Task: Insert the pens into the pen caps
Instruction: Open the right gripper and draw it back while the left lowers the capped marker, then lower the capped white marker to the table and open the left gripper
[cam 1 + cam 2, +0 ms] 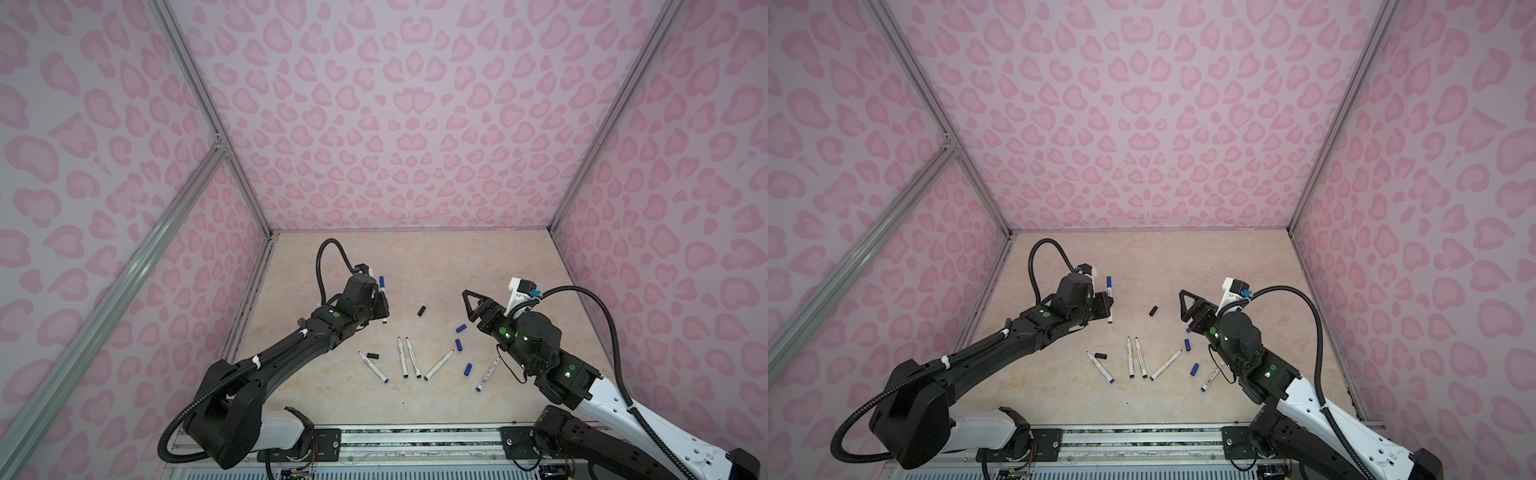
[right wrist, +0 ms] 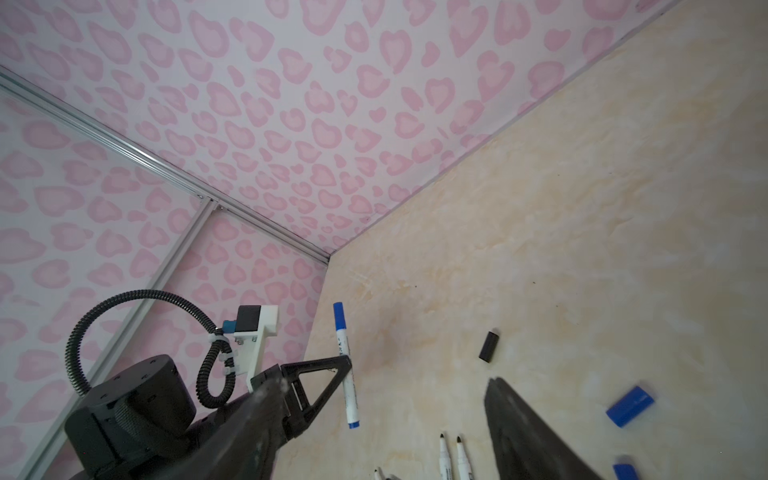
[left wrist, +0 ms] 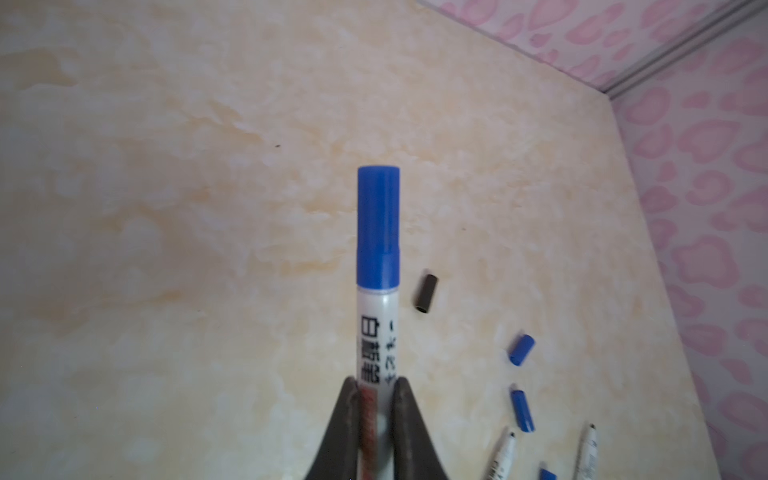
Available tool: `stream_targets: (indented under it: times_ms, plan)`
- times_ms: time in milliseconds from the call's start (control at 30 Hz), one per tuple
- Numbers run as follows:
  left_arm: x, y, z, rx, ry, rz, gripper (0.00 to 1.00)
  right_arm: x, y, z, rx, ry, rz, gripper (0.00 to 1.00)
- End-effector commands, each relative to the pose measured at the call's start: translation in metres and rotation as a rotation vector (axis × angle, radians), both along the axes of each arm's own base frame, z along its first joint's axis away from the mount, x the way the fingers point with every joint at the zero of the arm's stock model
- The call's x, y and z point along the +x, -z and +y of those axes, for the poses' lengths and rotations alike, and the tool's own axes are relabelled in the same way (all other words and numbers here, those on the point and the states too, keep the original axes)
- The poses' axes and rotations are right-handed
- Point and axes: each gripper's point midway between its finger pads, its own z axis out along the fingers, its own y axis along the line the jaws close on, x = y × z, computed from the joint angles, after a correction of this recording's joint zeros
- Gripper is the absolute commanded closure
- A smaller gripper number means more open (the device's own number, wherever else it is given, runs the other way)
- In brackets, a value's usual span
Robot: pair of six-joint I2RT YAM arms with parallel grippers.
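Six pens showed in both top views: one in the air, five lying on the beige worktop (image 1: 415,257). Left tool (image 1: 383,305) gripped the white barrel of the capped pen (image 3: 376,332), jaws closed tight around it, at the left of the scene. Its fitted blue cap (image 3: 378,226) stuck out past the fingertips toward the back wall, and the blue end plug pointed toward the robot's base. Right tool (image 1: 471,309) hung well apart from that pen, across the middle, jaws spread wide and holding nothing.

Between the two tools lay a lone black cap (image 1: 422,311) on its side. Just nearer the base than the right tool, three more lay loose: far blue cap (image 1: 460,328), middle blue cap (image 1: 459,344) and near blue cap (image 1: 468,369).

Nearer still, the other pens fanned out (all bare-tipped, tips toward the back wall): leftmost pen (image 1: 373,367), left black-plugged pen (image 1: 402,357) and right black-plugged pen (image 1: 412,357) close together, then slanted pen (image 1: 439,365) and rightmost pen (image 1: 488,374) beside the right arm. A second black cap (image 1: 372,356) lay just beside the leftmost pen's tip end; whether they touched could not be told.
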Motion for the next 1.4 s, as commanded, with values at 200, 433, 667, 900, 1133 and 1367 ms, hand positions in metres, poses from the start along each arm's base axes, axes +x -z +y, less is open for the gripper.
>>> stream_targets:
  times_ms: [200,433,667,900,1133,1367]
  plan:
    - [0.005,0.059,0.086,0.190,-0.267,0.157,0.96,0.005,0.043,-0.006,-0.174,0.018,0.095,0.22]
    - [0.008,0.100,0.101,0.261,-0.308,0.298,0.96,0.010,0.055,0.001,-0.212,-0.001,0.124,0.22]
    - [0.009,0.106,0.105,0.285,-0.322,0.314,0.97,0.012,0.059,0.001,-0.226,0.002,0.132,0.22]
    - [0.008,0.115,0.106,0.311,-0.312,0.344,0.97,0.013,0.062,0.001,-0.230,0.001,0.134,0.22]
    - [0.010,0.114,0.106,0.295,-0.327,0.339,0.91,0.009,0.068,0.005,-0.228,-0.037,0.142,0.21]
    - [0.005,0.118,0.108,0.310,-0.325,0.357,0.81,0.011,0.071,0.015,-0.250,-0.079,0.151,0.20]
